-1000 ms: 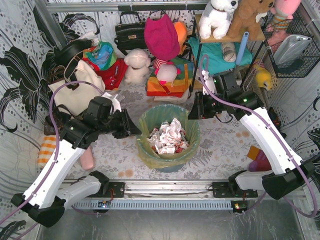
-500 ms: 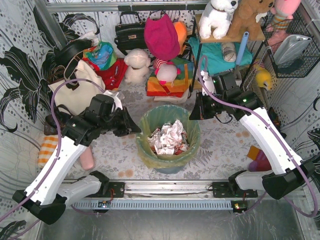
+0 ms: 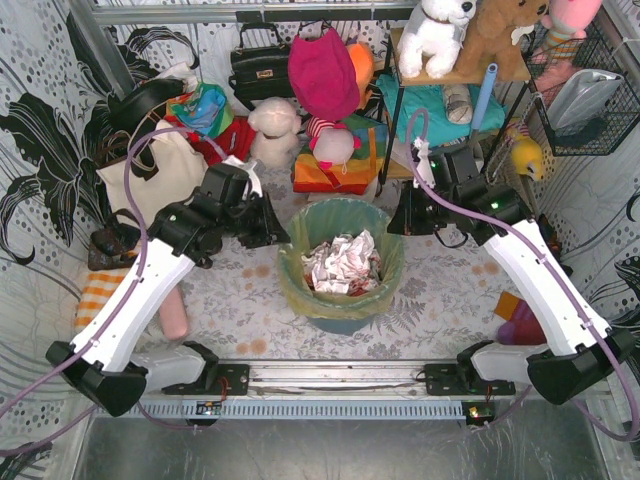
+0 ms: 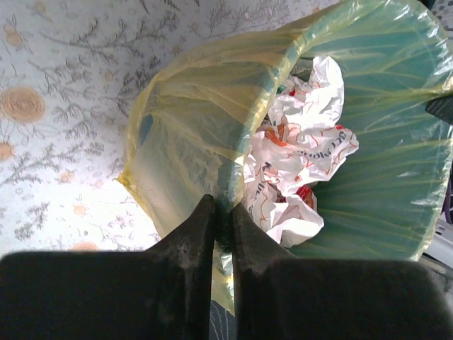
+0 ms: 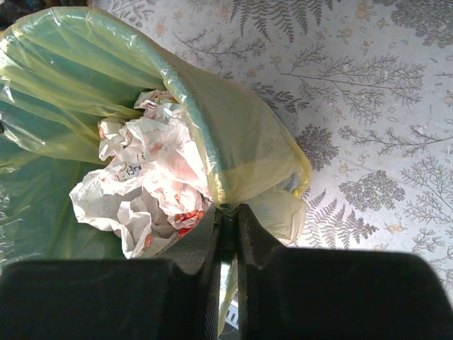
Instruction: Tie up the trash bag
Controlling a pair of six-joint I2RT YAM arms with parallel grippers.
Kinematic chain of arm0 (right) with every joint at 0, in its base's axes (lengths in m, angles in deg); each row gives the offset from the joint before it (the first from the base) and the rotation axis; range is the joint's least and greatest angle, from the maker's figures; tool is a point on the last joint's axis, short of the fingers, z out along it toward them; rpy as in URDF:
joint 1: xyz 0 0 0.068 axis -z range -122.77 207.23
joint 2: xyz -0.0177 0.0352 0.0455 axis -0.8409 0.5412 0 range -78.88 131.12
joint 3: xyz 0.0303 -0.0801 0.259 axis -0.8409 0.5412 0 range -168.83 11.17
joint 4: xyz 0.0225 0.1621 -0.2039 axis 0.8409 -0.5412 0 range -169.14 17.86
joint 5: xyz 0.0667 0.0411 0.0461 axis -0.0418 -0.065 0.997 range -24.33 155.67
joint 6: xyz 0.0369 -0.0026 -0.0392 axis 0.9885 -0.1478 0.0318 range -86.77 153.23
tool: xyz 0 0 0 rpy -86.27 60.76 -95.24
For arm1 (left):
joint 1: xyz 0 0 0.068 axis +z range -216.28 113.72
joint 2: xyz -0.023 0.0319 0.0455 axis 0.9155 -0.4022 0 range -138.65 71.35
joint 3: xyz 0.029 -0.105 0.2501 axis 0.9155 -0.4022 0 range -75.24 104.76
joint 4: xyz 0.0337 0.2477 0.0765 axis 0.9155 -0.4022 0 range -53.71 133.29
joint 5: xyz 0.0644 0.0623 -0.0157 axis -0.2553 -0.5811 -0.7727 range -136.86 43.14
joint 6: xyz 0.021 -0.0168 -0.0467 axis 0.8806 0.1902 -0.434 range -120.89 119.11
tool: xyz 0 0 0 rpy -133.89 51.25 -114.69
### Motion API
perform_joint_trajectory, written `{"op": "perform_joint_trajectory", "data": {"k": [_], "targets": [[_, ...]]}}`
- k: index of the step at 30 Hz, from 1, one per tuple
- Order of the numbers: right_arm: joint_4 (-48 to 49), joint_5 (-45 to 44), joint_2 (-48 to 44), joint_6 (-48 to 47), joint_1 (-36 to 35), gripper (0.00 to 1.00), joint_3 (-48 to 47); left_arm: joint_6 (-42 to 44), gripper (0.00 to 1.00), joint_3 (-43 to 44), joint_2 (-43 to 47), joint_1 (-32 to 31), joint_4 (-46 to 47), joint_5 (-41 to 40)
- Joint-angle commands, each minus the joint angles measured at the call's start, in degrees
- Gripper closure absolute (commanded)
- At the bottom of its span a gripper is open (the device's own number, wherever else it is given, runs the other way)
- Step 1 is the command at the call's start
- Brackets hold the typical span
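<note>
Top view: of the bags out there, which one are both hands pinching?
The yellow-green trash bag lining the teal bin: left hand and right hand grip its rim. Black handbag and cream tote sit untouched behind.

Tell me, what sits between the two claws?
The left gripper and right gripper pinch opposite sides of the trash bag; between them lies its open mouth, holding crumpled paper. The top view shows this.
</note>
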Motion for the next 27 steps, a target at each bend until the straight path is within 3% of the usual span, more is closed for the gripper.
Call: {"op": "perform_joint_trajectory", "data": {"k": [1,10,13,15,20,24,27], "targets": [[3.6,-3.0,-2.9,6.0,-0.3,1.00,1.9,4.0,1.00,3.9,-3.7,-0.3,5.0,-1.3],[8.4,-2.4,-8.0,14.2,-0.5,1.00,8.2,7.6,0.99,8.6,-9.5,-0.2,6.3,-1.9],[8.7,-4.1,-9.4,15.4,-0.6,0.99,9.3,7.9,0.89,8.7,-9.9,-0.2,6.1,-1.2],[8.6,-5.5,-9.9,15.4,-0.6,0.92,9.2,8.5,0.76,8.3,-9.3,-0.2,6.2,-0.2],[5.6,-7.9,-9.0,13.3,-0.6,0.63,5.7,8.8,0.64,9.4,-8.0,0.0,4.1,-0.8],[1.8,-12.6,-8.6,12.3,-0.6,0.57,1.3,9.0,0.58,10.6,-7.3,0.2,2.3,-2.9],[-0.6,-17.4,-9.8,12.0,-0.6,0.55,-0.9,9.1,0.48,11.5,-6.5,0.3,2.1,-5.5]]}}
